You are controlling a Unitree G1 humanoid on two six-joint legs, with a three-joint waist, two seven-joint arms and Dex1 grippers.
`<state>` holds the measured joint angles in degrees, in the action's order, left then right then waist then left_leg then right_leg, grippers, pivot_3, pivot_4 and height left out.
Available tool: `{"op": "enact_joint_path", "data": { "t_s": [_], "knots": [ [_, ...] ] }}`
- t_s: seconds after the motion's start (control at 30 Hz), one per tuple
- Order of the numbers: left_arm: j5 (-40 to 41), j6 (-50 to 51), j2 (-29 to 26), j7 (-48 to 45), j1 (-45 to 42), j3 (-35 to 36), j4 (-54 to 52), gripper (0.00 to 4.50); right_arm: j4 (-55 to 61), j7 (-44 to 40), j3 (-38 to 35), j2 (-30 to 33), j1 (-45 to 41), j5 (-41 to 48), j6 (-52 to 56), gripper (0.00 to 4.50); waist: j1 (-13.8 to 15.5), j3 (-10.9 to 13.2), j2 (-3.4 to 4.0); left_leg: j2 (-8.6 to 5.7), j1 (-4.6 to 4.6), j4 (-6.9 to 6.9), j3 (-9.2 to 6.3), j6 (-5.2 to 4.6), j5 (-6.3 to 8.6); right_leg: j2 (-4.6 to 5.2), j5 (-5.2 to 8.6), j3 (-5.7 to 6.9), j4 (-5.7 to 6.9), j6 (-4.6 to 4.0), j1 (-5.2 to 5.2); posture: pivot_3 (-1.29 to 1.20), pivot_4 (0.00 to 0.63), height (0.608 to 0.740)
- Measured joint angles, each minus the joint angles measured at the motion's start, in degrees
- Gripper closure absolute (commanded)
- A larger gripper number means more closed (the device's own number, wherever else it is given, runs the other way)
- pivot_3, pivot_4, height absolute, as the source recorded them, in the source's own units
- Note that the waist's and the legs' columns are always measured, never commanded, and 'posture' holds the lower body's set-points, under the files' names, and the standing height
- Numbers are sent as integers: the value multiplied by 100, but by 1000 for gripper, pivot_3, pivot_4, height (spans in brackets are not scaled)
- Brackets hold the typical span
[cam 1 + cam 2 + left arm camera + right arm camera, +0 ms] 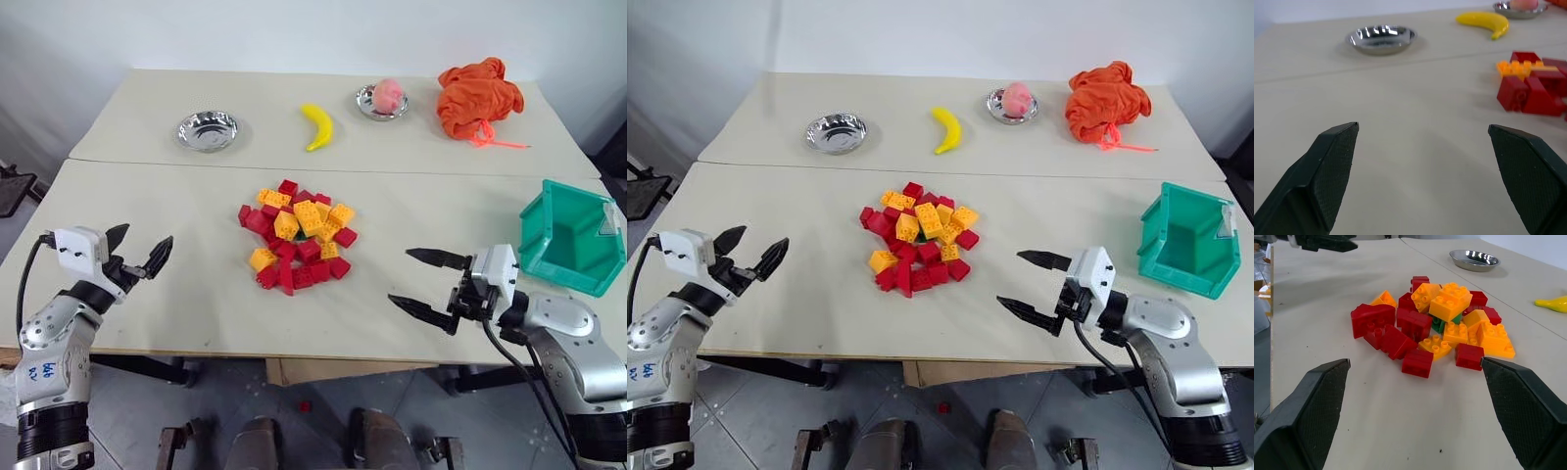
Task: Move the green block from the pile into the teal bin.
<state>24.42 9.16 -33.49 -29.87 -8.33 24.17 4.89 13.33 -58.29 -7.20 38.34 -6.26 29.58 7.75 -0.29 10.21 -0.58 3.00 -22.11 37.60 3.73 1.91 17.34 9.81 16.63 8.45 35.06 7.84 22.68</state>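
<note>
Black-fingered left hand (pixel 142 247) level, spread, right hand (pixel 424 281) likewise

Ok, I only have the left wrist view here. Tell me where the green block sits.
Observer: The green block is mostly buried in the middle of the pile, tucked under yellow-orange bricks with only a sliver showing.
Operator: Now give me the bin.
Observer: The teal bin stands on the right of the pile, well clear of it, just beyond the right arm's wrist.
Operator: Report the right gripper.
Observer: The right gripper is open and empty, held to the right of the pile with its fingers pointing toward the bricks.
</note>
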Motion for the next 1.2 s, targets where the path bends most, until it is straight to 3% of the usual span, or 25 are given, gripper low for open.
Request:
{"op": "enact_joint_path", "data": {
  "t_s": [0.1,0.3,0.4,0.53,0.77,0.83,0.97,1.2],
  "knots": [
    [30,29,-40,-166,-6,-23,-9,0,-2,11,-1,-13,1,4,-3,37,23,0,0,0,-1,2,0,0,0,0,0,0,0,0,0,0,150,740],
    [478,375,-655,-1832,-89,-719,-839,0,-29,172,-211,-57,52,6,-10,37,74,1,-2,0,-4,8,3,-1,6,0,-1,-2,-2,2,0,0,150,740],
    [489,324,-725,-2513,-270,-1151,-878,600,-235,119,-452,102,83,-1,-33,0,76,1,-1,0,-4,10,6,-2,6,-1,-1,-3,-2,2,0,0,150,740],
    [412,190,-720,-3297,-602,-1810,-842,1845,-639,177,-816,280,-8,-93,-125,0,83,1,-1,0,-4,11,7,-2,6,-3,-1,-3,-1,2,0,0,150,740],
    [-63,-398,-1,-3923,-1970,-2759,112,4106,-672,520,-1175,365,47,-255,-159,0,148,1,0,0,-6,21,15,-5,8,-4,-4,-6,-4,7,-1,0,150,740],
    [-203,-541,107,-4134,-2132,-2938,400,4420,-627,615,-1217,353,132,-257,-154,0,156,1,0,0,-6,21,15,-5,8,-4,-4,-6,-4,7,-1,0,150,740],
    [-651,-927,716,-4107,-2755,-3284,1322,4420,-360,836,-1167,179,251,-266,-138,0,195,2,-2,-1,-13,42,12,-11,11,-5,-9,-6,-8,17,-9,0,150,740],
    [-1353,-1184,1565,-2791,-4273,-3271,3580,4420,-4,1114,-943,-25,199,-272,-80,0,154,4,-5,-4,-14,43,14,-25,19,-4,-14,-10,-17,25,-10,0,150,740]
  ]
}}
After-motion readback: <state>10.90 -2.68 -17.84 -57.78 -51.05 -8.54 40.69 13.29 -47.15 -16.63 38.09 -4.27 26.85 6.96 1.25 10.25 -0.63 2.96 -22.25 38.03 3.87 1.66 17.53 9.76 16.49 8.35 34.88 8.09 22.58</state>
